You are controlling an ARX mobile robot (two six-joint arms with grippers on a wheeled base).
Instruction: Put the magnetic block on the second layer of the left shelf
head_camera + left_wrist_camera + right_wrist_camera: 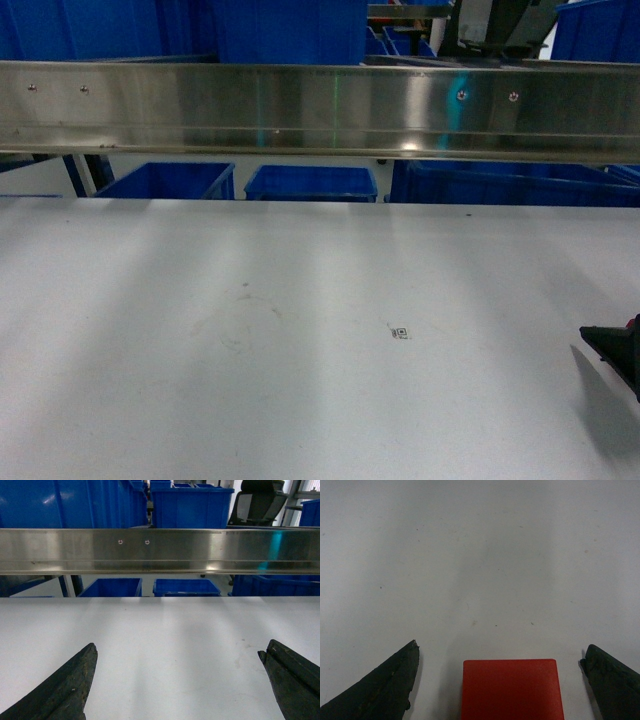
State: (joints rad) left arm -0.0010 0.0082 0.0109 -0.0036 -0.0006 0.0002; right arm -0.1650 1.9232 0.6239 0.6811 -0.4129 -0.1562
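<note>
The magnetic block (pixel 511 690), a plain red cube, rests on the white table (pixel 480 555). In the right wrist view it lies between the two dark fingers of my right gripper (pixel 501 647). That gripper is open, with a gap of table showing on each side of the block. In the head view only one dark finger (pixel 612 348) pokes in at the right edge. My left gripper (pixel 179 649) hovers over bare table, open with nothing between its fingers. The left shelf second layer is out of view.
A long stainless-steel beam (pixel 320 110) runs across above the far edge of the white table (pixel 300 330). Behind and below it stand blue plastic bins (pixel 311 183), and a black office chair (pixel 257 502) is at the back right.
</note>
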